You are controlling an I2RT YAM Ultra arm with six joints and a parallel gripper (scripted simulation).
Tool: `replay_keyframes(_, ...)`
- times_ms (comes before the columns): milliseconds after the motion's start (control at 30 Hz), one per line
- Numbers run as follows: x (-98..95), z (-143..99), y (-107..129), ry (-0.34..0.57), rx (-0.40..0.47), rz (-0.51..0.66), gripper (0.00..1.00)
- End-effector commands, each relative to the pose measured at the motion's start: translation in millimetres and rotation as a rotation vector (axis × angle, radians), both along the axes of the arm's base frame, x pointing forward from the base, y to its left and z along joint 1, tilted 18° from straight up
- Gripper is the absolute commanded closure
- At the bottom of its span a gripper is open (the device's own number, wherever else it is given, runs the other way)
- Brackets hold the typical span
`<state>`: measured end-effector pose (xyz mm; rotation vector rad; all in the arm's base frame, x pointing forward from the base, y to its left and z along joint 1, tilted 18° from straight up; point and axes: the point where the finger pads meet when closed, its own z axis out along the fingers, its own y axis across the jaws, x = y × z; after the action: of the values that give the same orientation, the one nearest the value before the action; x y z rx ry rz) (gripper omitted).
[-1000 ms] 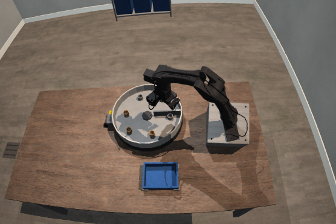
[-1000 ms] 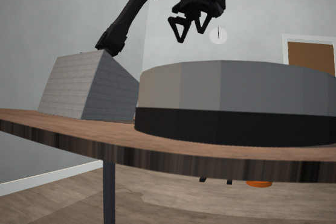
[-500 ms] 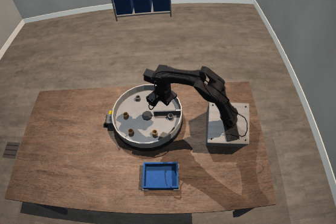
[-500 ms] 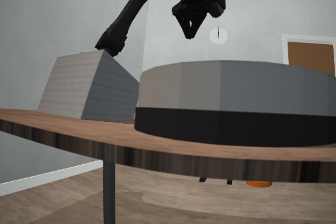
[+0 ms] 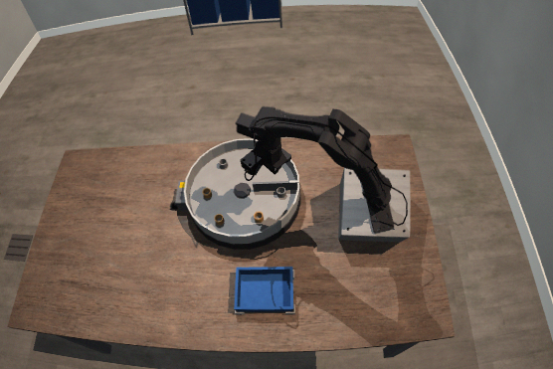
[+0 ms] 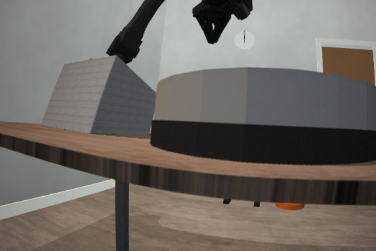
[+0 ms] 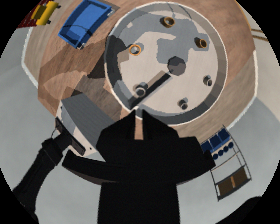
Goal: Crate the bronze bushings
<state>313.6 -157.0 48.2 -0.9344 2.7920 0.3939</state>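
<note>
Pincer point(image 6: 213, 37) closed empty, high above turntable point(image 6: 264, 93); bronze bushings point(image 5: 207, 193) below

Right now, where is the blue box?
In the top view, the blue crate sits on the table near its front edge, just in front of the round turntable, apart from it, with nothing visible inside.

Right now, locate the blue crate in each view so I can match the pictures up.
Top: the blue crate sits on the table near its front edge, below the turntable.
Exterior: not in view; the turntable's grey wall fills the right side.
Wrist: the crate shows upper left, beside the turntable.
Shared landmark: the turntable, in all three views.
</note>
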Motion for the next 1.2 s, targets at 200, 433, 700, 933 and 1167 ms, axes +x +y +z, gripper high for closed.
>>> replay_keyframes(200, 3.8, 0.4, -5.7, -0.011, -0.007, 0.000, 0.89)
replay_keyframes(433, 3.8, 0.4, -5.7, -0.011, -0.007, 0.000, 0.85)
replay_keyframes(700, 3.8, 0.4, -5.7, -0.011, -0.007, 0.000, 0.85)
replay_keyframes(933, 3.8, 0.4, -5.7, -0.011, -0.007, 0.000, 0.85)
replay_keyframes(1167, 3.8, 0.4, -5.7, -0.011, -0.007, 0.000, 0.85)
